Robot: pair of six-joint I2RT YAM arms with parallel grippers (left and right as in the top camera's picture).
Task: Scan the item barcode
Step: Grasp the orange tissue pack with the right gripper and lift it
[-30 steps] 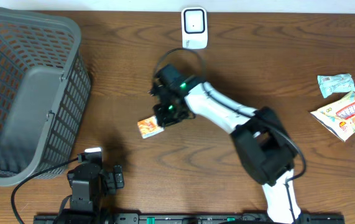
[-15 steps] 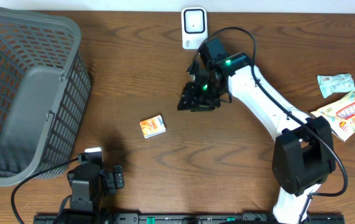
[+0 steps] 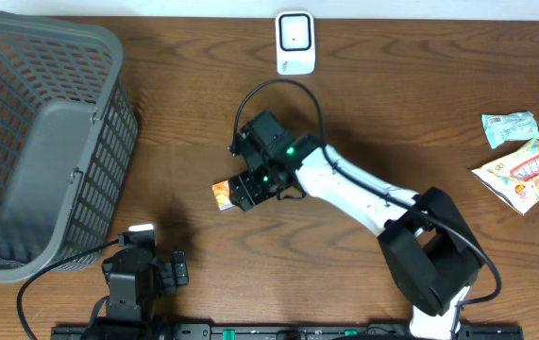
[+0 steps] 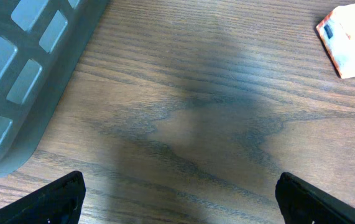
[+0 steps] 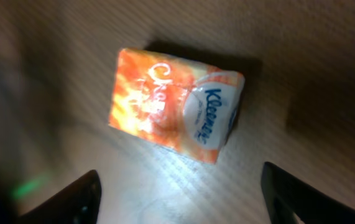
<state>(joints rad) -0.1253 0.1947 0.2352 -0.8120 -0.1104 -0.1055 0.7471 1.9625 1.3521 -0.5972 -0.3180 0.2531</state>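
Observation:
The item is a small orange Kleenex tissue pack (image 5: 174,112) lying flat on the wooden table; no barcode shows on its upper face. In the overhead view only its left end (image 3: 221,192) sticks out from under my right gripper (image 3: 253,185). That gripper (image 5: 183,199) hangs just above the pack, open, with the pack lined up between its fingers. The white scanner (image 3: 294,42) stands at the table's far edge. My left gripper (image 4: 180,202) is open and empty at the near edge (image 3: 143,272), and it sees the pack's corner (image 4: 351,40).
A large grey plastic basket (image 3: 38,142) fills the left side of the table; its wall (image 4: 22,68) is close to the left gripper. Two snack packets (image 3: 524,161) lie at the right edge.
The right gripper went from shut at the pack to open. Half a second ago it was up near the scanner; now it is back over the pack, which lies on the table.

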